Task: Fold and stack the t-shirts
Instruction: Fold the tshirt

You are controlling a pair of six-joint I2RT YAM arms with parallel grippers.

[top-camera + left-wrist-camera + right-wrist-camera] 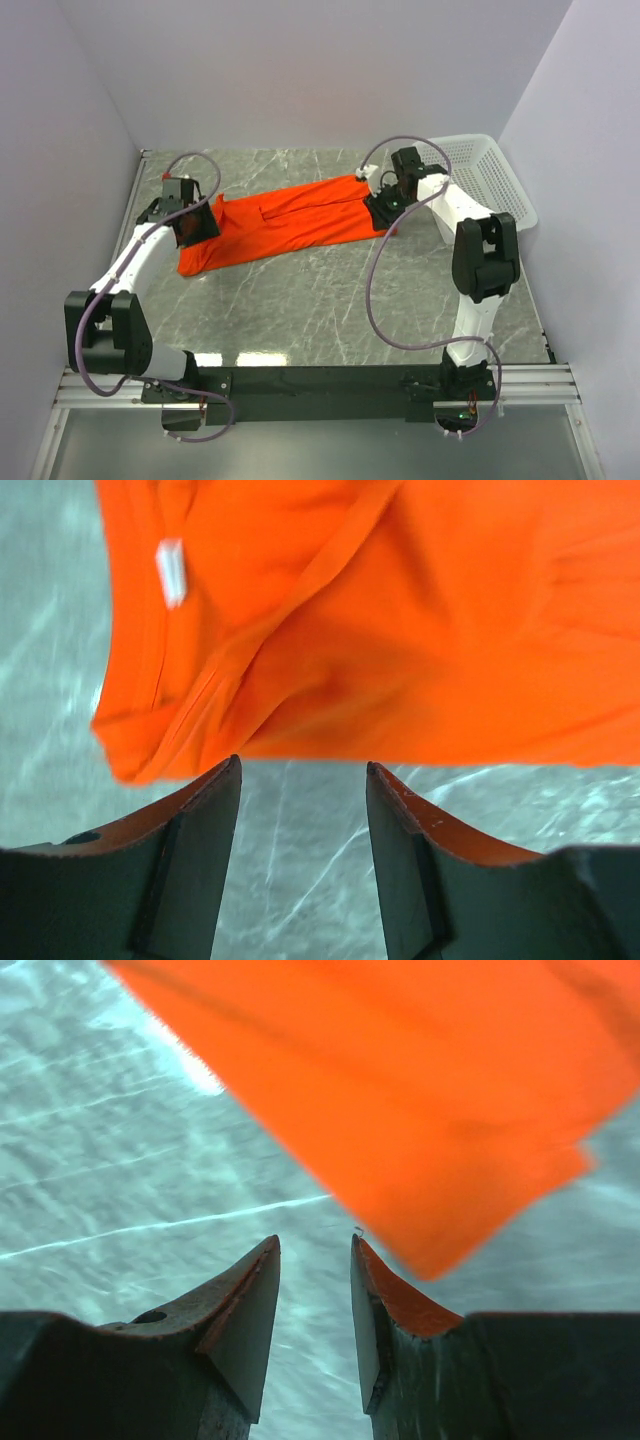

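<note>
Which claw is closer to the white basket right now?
Right. The right claw is at the end of the orange shirt nearest the white basket, just left of it. The left claw is at the shirt's opposite end, far from the basket.

A t-shirt (285, 222) lies across the far half of the worktop (300, 310); left fingers (190, 860) at its left end; right fingers (240, 1320) at its right end; a basket (490, 175) far right.
</note>
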